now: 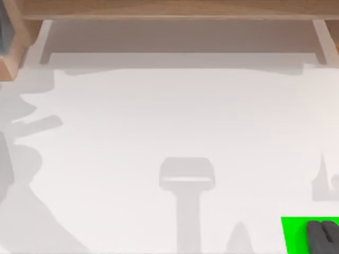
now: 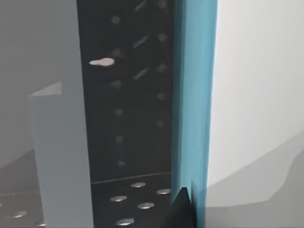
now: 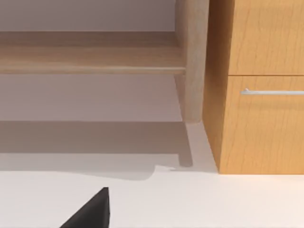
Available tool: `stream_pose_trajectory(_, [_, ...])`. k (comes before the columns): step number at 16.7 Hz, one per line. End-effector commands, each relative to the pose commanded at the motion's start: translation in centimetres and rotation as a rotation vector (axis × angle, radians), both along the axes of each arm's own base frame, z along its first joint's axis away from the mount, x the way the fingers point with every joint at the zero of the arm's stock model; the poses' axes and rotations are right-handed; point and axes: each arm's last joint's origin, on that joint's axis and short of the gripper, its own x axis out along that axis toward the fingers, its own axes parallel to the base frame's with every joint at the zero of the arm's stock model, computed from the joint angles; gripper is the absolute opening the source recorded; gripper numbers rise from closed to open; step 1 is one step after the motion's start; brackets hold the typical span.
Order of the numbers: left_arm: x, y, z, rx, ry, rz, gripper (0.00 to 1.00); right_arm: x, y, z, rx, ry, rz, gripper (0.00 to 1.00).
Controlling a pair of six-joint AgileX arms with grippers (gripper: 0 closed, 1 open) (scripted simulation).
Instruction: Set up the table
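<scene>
We look down on the worktop (image 1: 175, 121), a broad white surface that runs from the wooden rim at twelve o'clock down to six o'clock, with shadows of our arms lying across it. At about five o'clock, near the lower right corner, sits a small green patch (image 1: 294, 235), and a dark computer mouse lies on its right part. We cannot tell whether our right claw's fingers are spread or pressed together. From that mouse, nearly all of the open worktop lies toward ten and eleven o'clock, so we judge any placing move from here would run up and leftward.

The right wrist view looks across the white surface toward a wooden cabinet (image 3: 259, 85) with a metal handle (image 3: 273, 91).

The left wrist view faces a dark perforated panel (image 2: 128, 95) beside a blue upright edge (image 2: 194, 95); a dark tip shows low down, and its state we cannot tell.
</scene>
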Motion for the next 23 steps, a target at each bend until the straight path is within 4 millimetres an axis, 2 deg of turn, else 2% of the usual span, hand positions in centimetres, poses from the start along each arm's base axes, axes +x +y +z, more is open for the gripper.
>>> stream_pose_trajectory(3, [0.0,0.0,0.0,0.0,0.0,0.0,0.0,0.0,0.0,0.0,0.0,0.0,0.0,1.0])
stream_pose_trajectory(16, [0.0,0.0,0.0,0.0,0.0,0.0,0.98,0.0,0.0,0.0,0.0,0.0,0.0,1.0])
stream_pose_trajectory(23, [0.0,0.0,0.0,0.0,0.0,0.0,1.0,0.0,0.0,0.0,0.0,0.0,0.0,1.0])
